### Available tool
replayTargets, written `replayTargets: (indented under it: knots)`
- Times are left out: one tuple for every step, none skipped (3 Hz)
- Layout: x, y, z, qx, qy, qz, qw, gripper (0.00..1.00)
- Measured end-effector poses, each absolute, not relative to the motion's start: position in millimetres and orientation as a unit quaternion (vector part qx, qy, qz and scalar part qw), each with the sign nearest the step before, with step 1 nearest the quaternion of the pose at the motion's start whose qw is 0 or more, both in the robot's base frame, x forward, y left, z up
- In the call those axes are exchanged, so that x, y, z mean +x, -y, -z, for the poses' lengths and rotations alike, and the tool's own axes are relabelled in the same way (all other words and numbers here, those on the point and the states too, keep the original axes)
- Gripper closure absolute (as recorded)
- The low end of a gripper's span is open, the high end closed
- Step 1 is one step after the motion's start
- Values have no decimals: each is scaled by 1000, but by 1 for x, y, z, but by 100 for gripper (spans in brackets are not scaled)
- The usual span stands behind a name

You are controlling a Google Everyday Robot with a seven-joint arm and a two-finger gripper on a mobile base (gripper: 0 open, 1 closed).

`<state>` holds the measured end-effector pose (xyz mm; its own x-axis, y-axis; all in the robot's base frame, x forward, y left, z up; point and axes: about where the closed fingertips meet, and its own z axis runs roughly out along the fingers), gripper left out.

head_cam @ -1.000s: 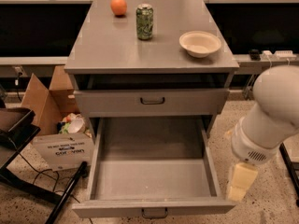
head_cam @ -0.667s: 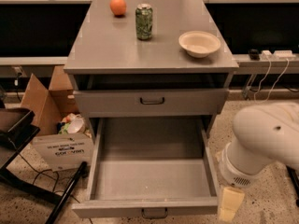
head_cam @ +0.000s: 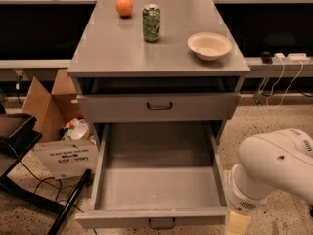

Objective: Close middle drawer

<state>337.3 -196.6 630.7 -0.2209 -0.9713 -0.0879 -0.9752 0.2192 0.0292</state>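
The shallow grey middle drawer (head_cam: 159, 186) stands pulled far out at lower centre, the gripper (head_cam: 238, 223) just beside its front corner at bottom right.

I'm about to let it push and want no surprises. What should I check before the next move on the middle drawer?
1. Is the middle drawer open and in need of closing? Ok, it is pulled far out.
2. Is the inside empty, with nothing sticking up? Ok.
3. Is its handle unobstructed? Ok.
4. Is the end effector in front of the drawer? Not ok, it sits low beside the right front corner.
5. Is the black leg clear of the left side? Cannot tell.
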Motion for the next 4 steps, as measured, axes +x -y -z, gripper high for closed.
replayTargets:
  knots:
    - [328, 195, -618, -627, -778, -38, 9, 0]
    - [300, 197, -565, -641, -765, -60, -4, 19]
    - [282, 195, -511, -650, -755, -80, -4, 42]
    - [271, 185, -468, -659, -744, -109, 16, 66]
